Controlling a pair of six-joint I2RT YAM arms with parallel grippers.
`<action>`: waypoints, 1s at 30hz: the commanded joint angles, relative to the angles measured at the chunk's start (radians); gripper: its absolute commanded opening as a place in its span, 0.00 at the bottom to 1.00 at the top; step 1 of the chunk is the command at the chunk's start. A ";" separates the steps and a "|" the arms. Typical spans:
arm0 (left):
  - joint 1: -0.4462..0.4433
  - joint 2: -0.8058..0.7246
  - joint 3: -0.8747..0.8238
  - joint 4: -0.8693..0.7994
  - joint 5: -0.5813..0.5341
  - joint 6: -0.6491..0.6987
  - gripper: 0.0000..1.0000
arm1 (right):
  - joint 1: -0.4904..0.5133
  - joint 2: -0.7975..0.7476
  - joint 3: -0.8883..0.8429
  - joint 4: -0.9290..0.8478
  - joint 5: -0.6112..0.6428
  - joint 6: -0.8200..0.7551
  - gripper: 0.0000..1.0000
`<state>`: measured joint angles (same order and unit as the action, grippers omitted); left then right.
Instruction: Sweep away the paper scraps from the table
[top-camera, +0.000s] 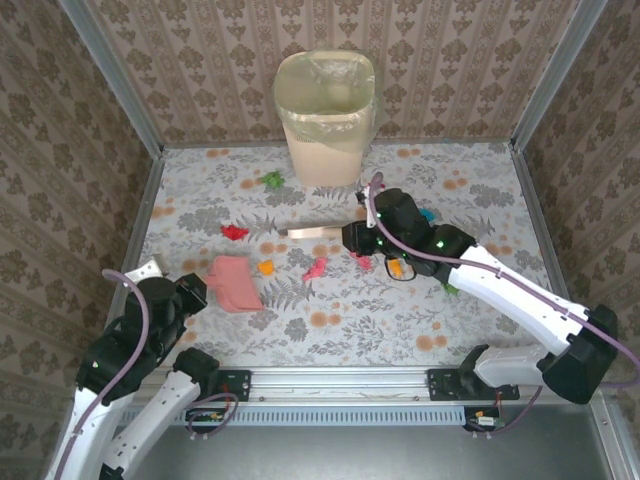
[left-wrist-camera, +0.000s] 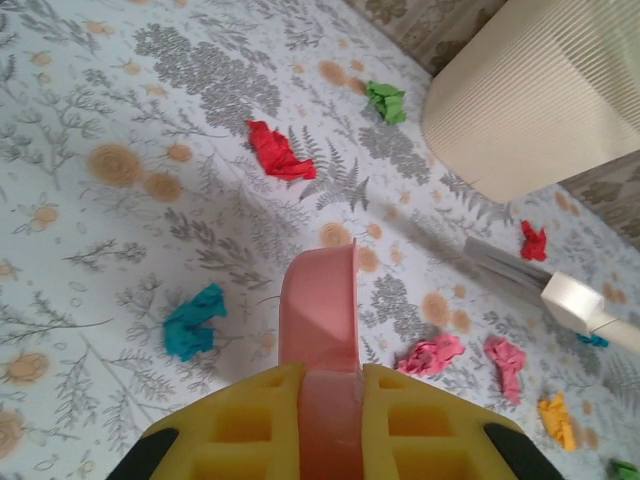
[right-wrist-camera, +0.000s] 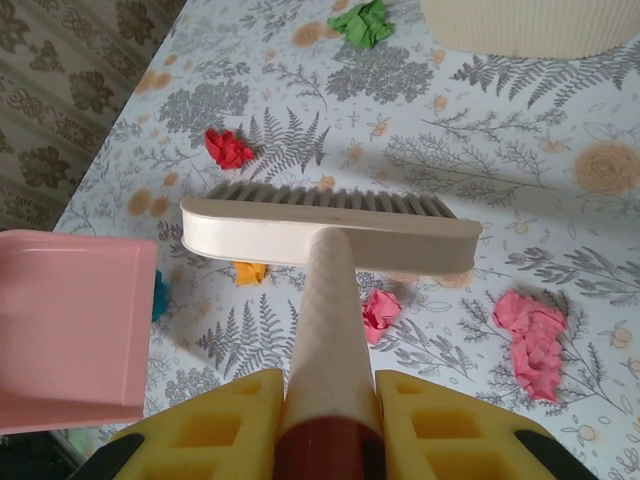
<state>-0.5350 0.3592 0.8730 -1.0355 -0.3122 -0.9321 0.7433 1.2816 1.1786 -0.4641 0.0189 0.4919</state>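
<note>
Paper scraps lie scattered over the flower-print table (top-camera: 330, 345): green (top-camera: 272, 179), red (top-camera: 234, 232), orange (top-camera: 266, 267) and pink (top-camera: 316, 268). My left gripper (top-camera: 195, 292) (left-wrist-camera: 330, 375) is shut on the handle of a pink dustpan (top-camera: 235, 283) (left-wrist-camera: 320, 300) at the near left; a teal scrap (left-wrist-camera: 195, 322) lies just left of the pan. My right gripper (top-camera: 355, 237) (right-wrist-camera: 330, 385) is shut on the handle of a cream brush (top-camera: 320, 231) (right-wrist-camera: 330, 228), held at mid-table with its bristles pointing away. An orange scrap (right-wrist-camera: 249, 272) and a pink scrap (right-wrist-camera: 380, 312) lie under the brush head.
A cream waste bin (top-camera: 326, 115) with a liner stands at the back centre. Patterned walls and metal rails close the table on three sides. More scraps, orange (top-camera: 397, 268) and green (top-camera: 450, 288), lie under the right arm.
</note>
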 joint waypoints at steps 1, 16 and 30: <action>0.006 0.030 0.004 -0.031 -0.035 0.053 0.00 | 0.027 0.060 0.093 -0.037 0.006 -0.021 0.00; 0.204 0.138 -0.238 0.268 0.206 0.061 0.00 | 0.061 0.320 0.311 -0.117 -0.019 0.082 0.00; 0.303 0.116 -0.346 0.328 0.269 0.081 0.00 | 0.062 0.441 0.395 -0.147 -0.033 0.249 0.00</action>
<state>-0.2401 0.4877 0.5663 -0.7124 -0.0662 -0.8772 0.7979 1.6974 1.5265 -0.5896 0.0071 0.6834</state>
